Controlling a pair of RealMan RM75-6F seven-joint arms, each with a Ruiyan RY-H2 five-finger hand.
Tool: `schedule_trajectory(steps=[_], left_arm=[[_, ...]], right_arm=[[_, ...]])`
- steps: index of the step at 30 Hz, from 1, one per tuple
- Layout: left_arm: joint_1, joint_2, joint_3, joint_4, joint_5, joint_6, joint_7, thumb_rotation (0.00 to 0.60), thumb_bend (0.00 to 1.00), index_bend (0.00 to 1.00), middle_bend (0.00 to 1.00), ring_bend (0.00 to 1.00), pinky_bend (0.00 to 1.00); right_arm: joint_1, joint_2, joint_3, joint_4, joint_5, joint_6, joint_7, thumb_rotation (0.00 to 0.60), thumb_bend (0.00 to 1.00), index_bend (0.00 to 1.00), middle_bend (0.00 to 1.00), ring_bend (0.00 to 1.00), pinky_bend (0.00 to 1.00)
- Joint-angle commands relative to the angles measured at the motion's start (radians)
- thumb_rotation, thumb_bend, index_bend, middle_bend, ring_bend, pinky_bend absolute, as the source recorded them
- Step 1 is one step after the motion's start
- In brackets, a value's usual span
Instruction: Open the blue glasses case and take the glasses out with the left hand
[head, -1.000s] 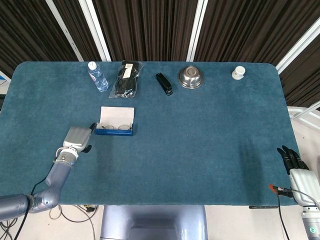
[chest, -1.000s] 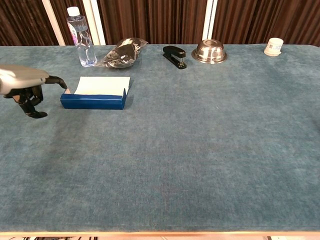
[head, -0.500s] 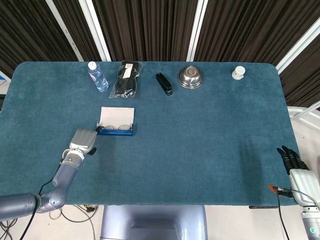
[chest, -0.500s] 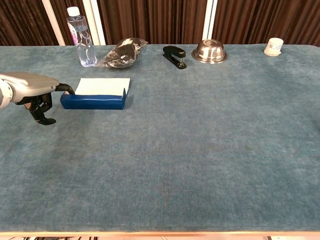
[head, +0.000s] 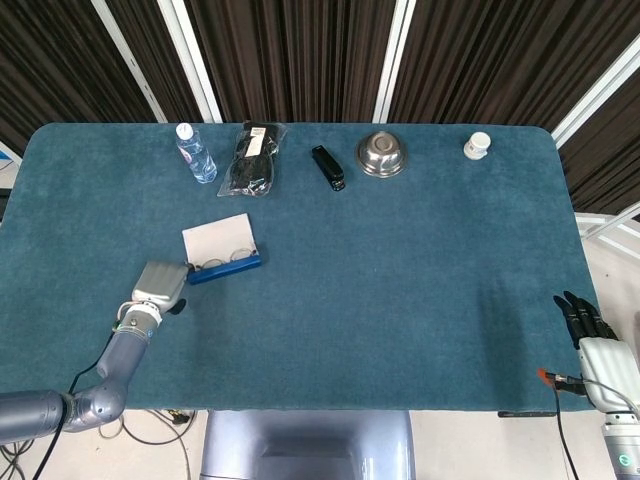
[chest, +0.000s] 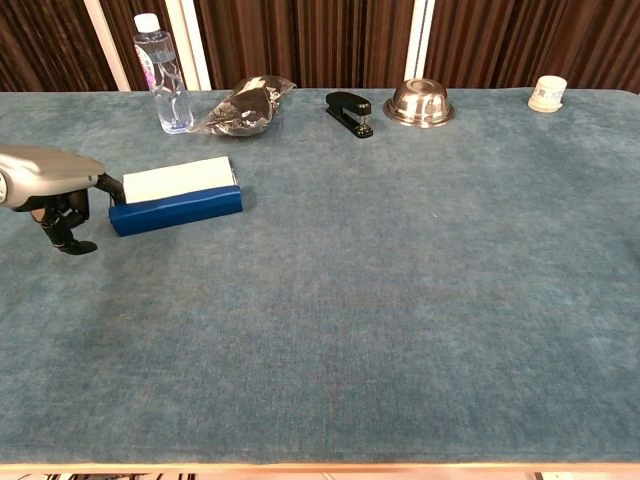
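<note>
The blue glasses case (head: 226, 267) lies open at the table's left, its white lid (head: 219, 239) folded back, and is turned at a slant. The glasses (head: 228, 260) rest inside the blue base (chest: 175, 210). My left hand (head: 160, 283) sits just left of the case. In the chest view one finger (chest: 108, 183) of the left hand (chest: 45, 178) reaches to the case's left end and touches it, while the others curl down toward the cloth. Whether it grips the case is not visible. My right hand (head: 598, 348) hangs off the table's right front corner, fingers straight, holding nothing.
Along the back edge stand a water bottle (head: 195, 153), a black bag (head: 253, 160), a black stapler (head: 328, 167), a steel bowl (head: 382, 154) and a white jar (head: 477, 146). Blue cloth (head: 400, 280) covers the table.
The case has swung round and slid left, its left end following my left hand, which drew back slightly. The right hand has not moved.
</note>
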Motion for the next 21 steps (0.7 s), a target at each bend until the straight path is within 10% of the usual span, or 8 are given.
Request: schedule_trajectory(steps=[1, 21], left_arm=[[-0.011, 0.022, 0.008, -0.055, -0.001, -0.004, 0.009, 0.600, 0.32, 0.32, 0.87, 0.80, 0.85], [-0.104, 0.042, 0.034, -0.267, -0.074, 0.005, 0.070, 0.600, 0.32, 0.32, 0.87, 0.80, 0.85]], right_arm=[[0.000, 0.000, 0.000, 0.000, 0.001, 0.000, 0.000, 0.600, 0.11, 0.00, 0.00, 0.00, 0.21], [0.001, 0.002, 0.000, -0.002, -0.001, -0.001, 0.007, 0.600, 0.11, 0.00, 0.00, 0.00, 0.21]])
